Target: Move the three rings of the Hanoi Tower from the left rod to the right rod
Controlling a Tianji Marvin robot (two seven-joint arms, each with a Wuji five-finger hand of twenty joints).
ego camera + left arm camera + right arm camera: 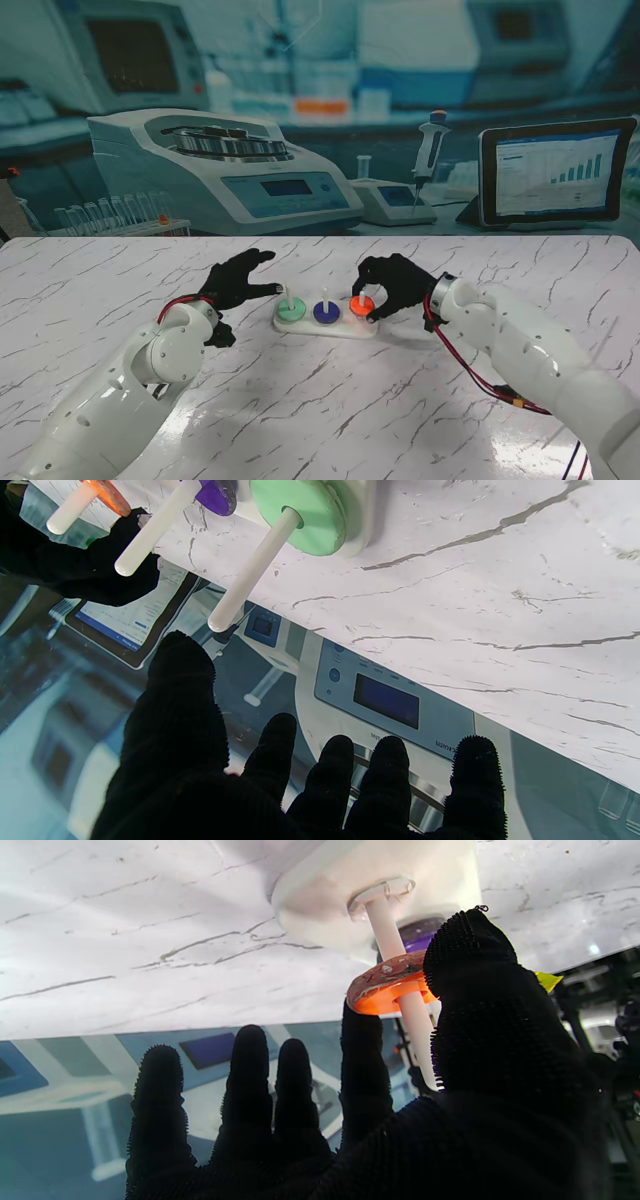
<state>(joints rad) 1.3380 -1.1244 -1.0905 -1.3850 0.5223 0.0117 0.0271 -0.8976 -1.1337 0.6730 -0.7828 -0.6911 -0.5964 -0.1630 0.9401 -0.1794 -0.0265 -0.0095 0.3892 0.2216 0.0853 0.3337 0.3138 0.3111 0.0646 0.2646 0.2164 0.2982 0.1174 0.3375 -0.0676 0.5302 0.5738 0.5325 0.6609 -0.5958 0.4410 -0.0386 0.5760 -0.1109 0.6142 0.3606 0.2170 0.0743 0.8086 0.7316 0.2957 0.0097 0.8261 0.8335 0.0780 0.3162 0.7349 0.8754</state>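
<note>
A white base (pixel 326 326) with three white rods stands mid-table. The green ring (pixel 291 310) lies at the foot of the left rod (pixel 252 572), and the purple ring (pixel 326 312) sits on the middle rod. My right hand (pixel 397 283) pinches the orange ring (pixel 387 987) between thumb and index finger; the ring is threaded on the right rod (pixel 400 990), tilted, partway down and above the base (pixel 325 895). My left hand (pixel 236 282) hovers just left of the green ring with fingers spread, holding nothing; its fingertips (pixel 280 730) are short of the left rod.
A printed lab backdrop rises behind the table's far edge. Bare marble table (pixel 320 420) lies nearer to me and out to both sides of the base. A red cable (pixel 470 365) hangs along my right forearm.
</note>
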